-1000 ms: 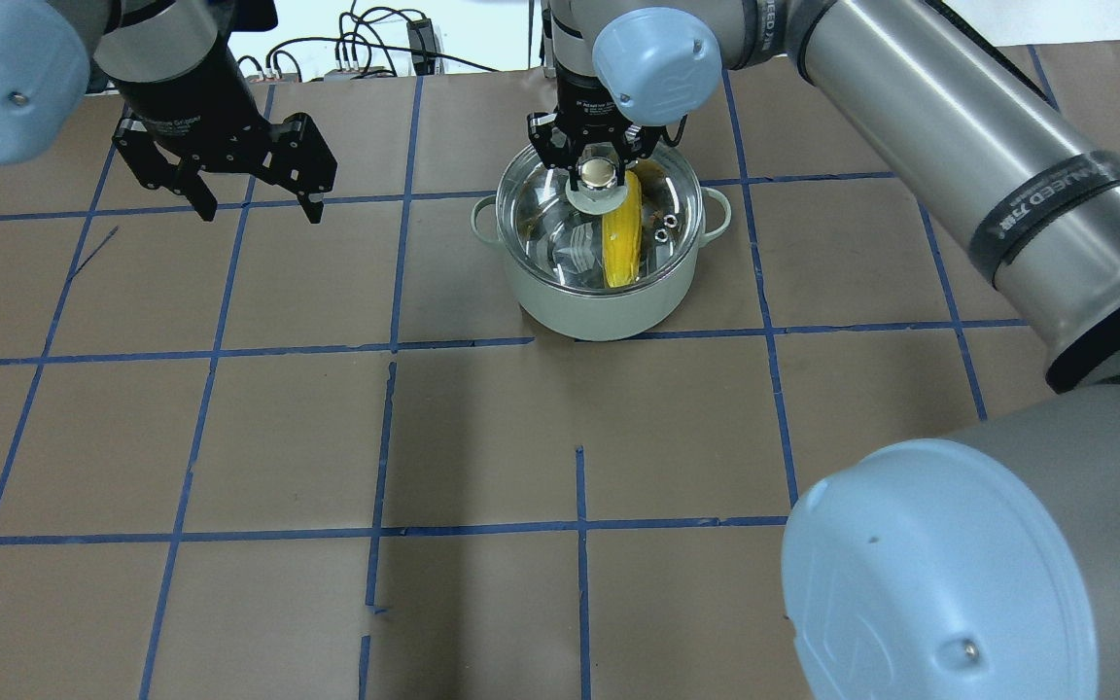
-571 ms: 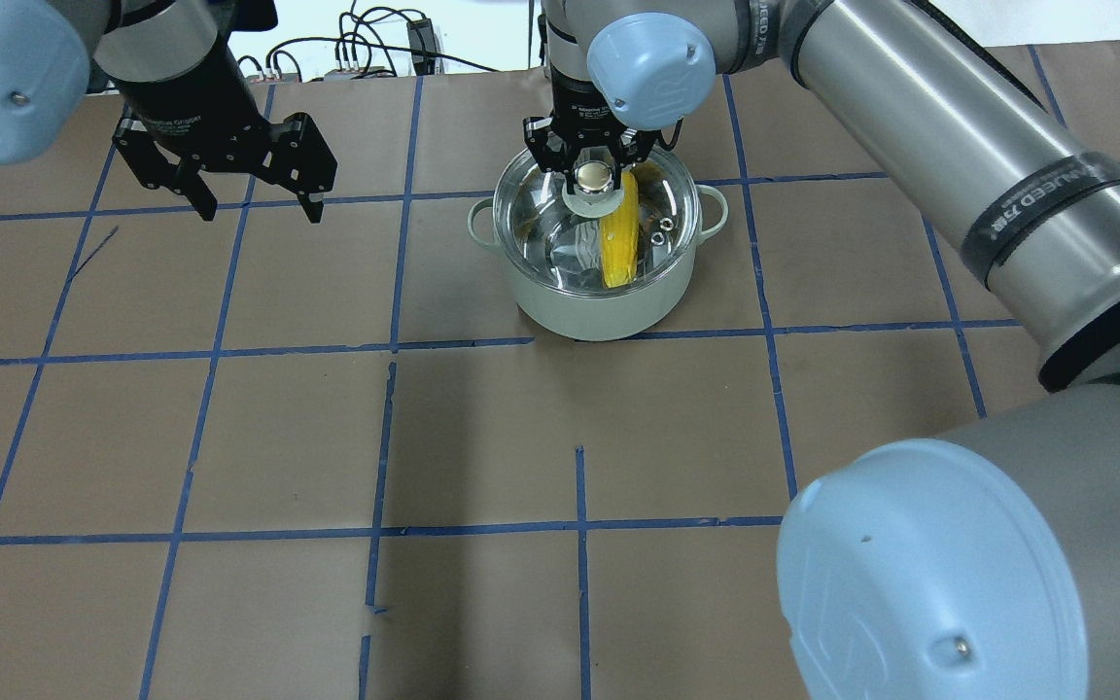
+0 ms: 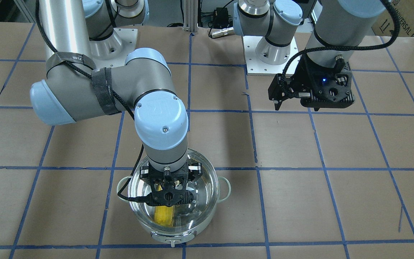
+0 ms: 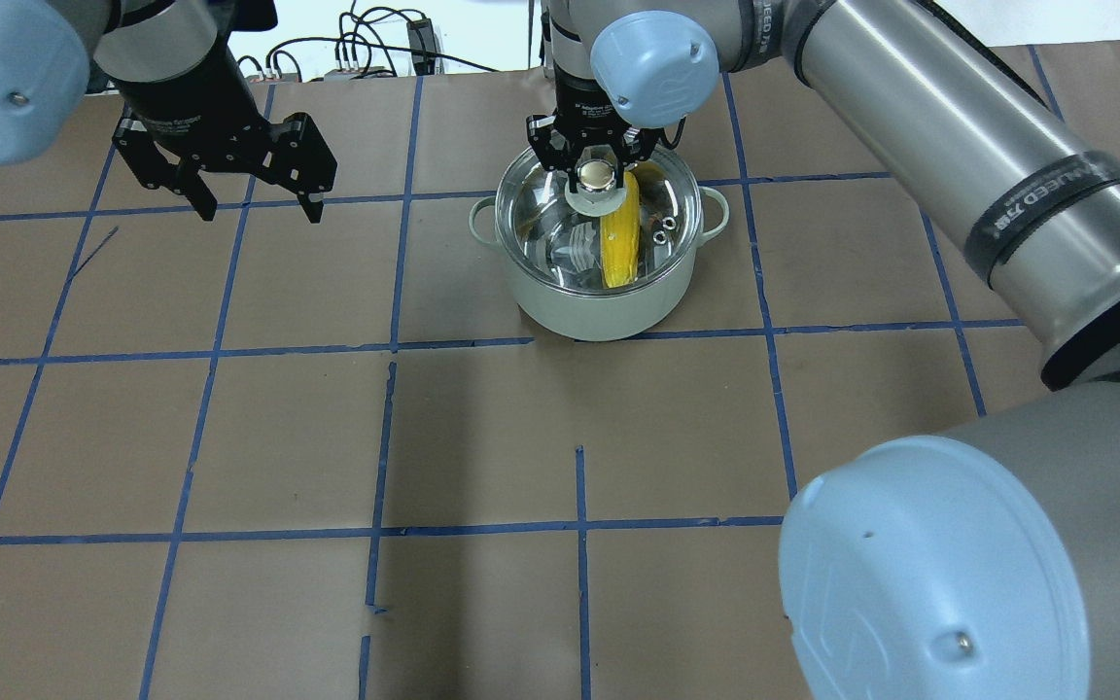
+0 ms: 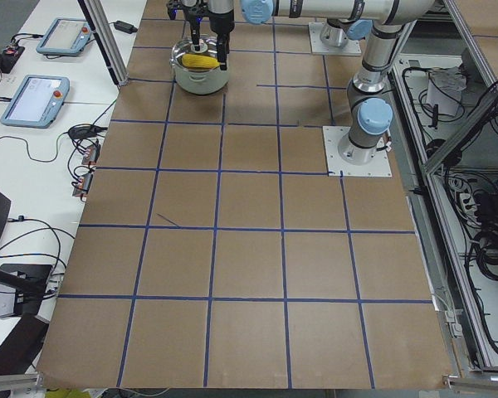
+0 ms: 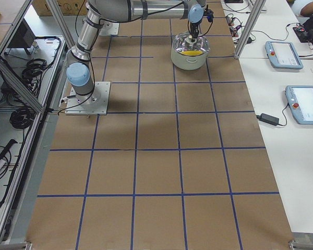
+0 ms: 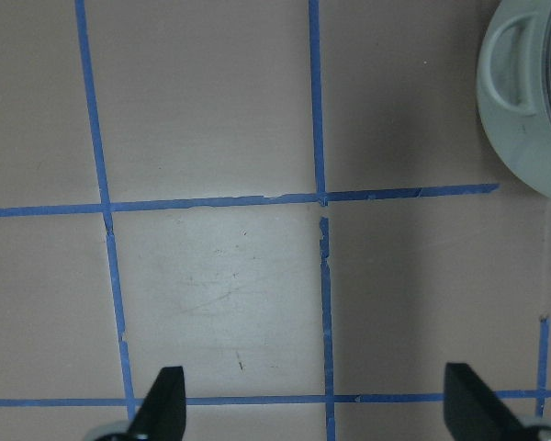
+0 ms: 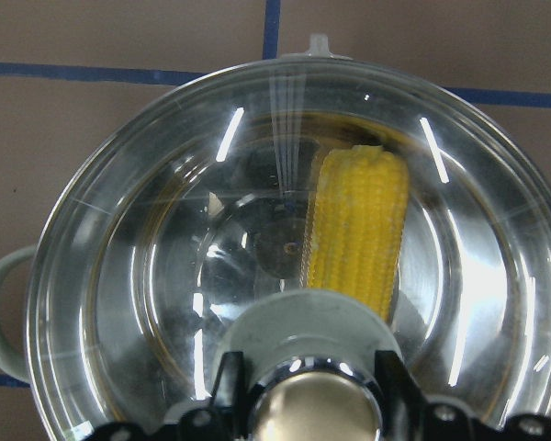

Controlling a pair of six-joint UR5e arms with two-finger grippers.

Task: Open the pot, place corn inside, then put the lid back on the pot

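Note:
The pale grey-white pot stands at the table's far middle; it also shows in the front view. The yellow corn lies inside it, seen through the glass in the right wrist view. The clear glass lid sits over the pot's mouth. My right gripper is shut on the lid's knob from above, one finger on each side. My left gripper is open and empty, hovering well to the left of the pot, whose handle shows in the left wrist view.
The table is brown paper with a blue tape grid. Cables and connectors lie beyond the far edge. My right arm's wrist hangs over the pot in the front view. Operator tablets sit on a side bench.
My right gripper and the lid have barely moved, staying over the pot. My left arm has not moved.

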